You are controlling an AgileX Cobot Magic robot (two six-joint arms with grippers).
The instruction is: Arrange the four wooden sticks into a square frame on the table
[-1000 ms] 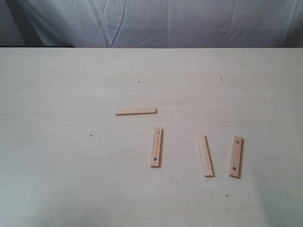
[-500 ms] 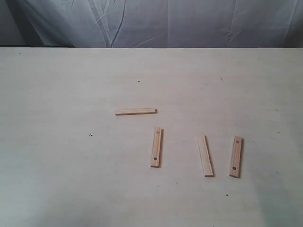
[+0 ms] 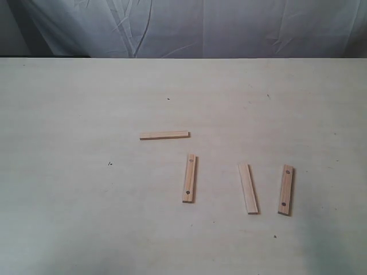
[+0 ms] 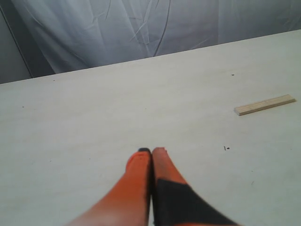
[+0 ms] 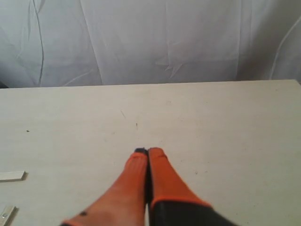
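Four pale wooden sticks lie apart on the cream table (image 3: 69, 114); no square frame exists. A plain stick (image 3: 164, 135) lies crosswise near the middle. Nearer the front, a holed stick (image 3: 189, 178), a plain stick (image 3: 248, 188) and another holed stick (image 3: 285, 189) lie roughly lengthwise, side by side. Neither arm shows in the exterior view. The left gripper (image 4: 151, 150), orange-fingered, is shut and empty above bare table, with the crosswise plain stick (image 4: 265, 104) off to one side. The right gripper (image 5: 147, 151) is shut and empty too; two stick ends (image 5: 11, 176) (image 5: 6, 213) show at the frame's edge.
A wrinkled grey-white cloth (image 3: 200, 28) hangs behind the table's far edge. Tiny dark specks (image 3: 109, 164) dot the surface. Wide bare table lies left and behind the sticks.
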